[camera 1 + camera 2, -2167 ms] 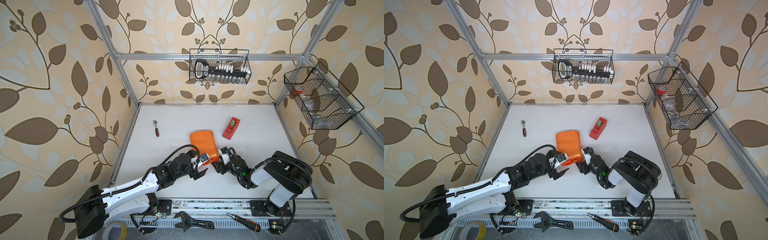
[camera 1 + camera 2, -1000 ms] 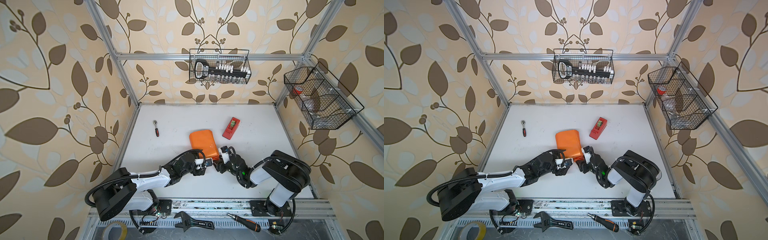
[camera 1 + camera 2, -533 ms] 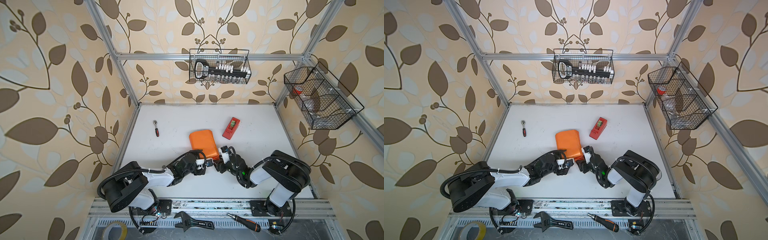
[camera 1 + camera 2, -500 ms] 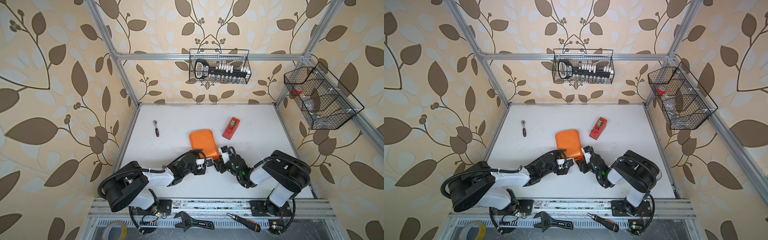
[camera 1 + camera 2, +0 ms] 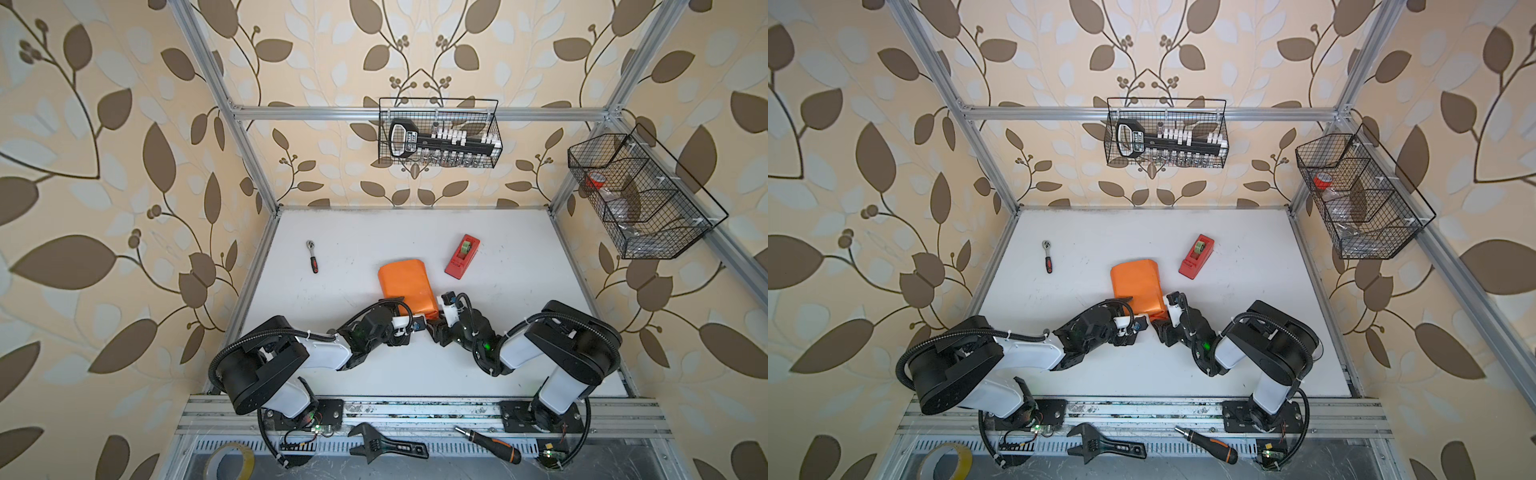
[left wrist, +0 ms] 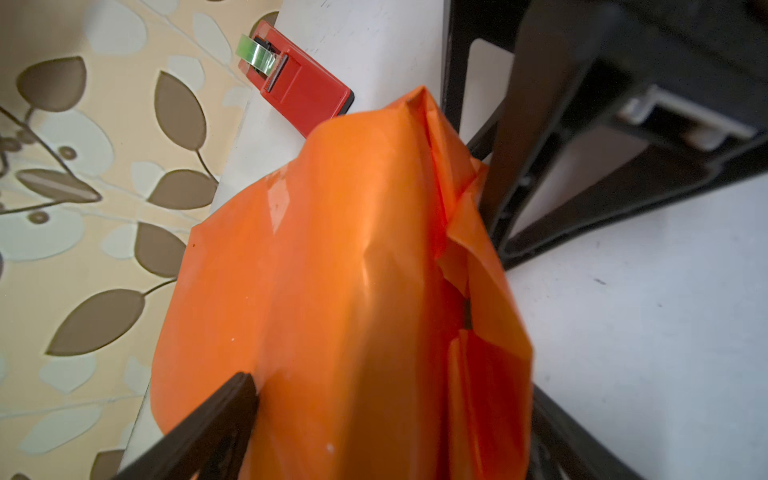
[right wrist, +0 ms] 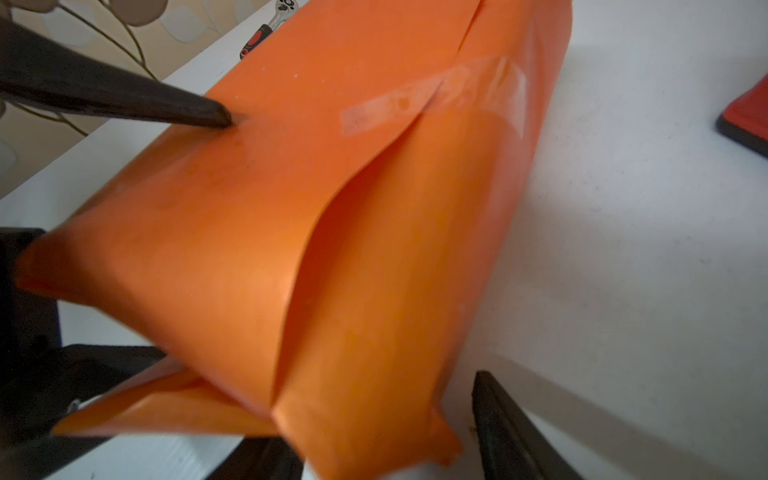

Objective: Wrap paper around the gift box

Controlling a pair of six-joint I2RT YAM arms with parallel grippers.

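At the near end of the parcel, your left gripper (image 5: 409, 313) has its jaws spread wide around the orange paper (image 5: 404, 282). One fingertip (image 6: 243, 384) touches the top face and the other sits by the loose folds at the end; it isn't clear whether they squeeze yet. That is the change. Over the last two seconds this arm has folded back and brought the gripper in against the end, the jaws have just begun to ease in from their widest, and the paper there lies flatter than it did. Your right gripper (image 5: 439, 318) has barely moved. Its jaws are part spread, with one fingertip (image 7: 216, 118) low at the near end by the folds and the other off the paper, over the white table (image 5: 498, 353) by the right near corner. A tape strip (image 7: 436, 99) already bridges the long seam, so the near-end flaps look like your step in hand. The gift box is hidden, presumably inside the paper mid-table. The red tape dispenser (image 5: 462, 256) lies just beyond the parcel's far right corner.
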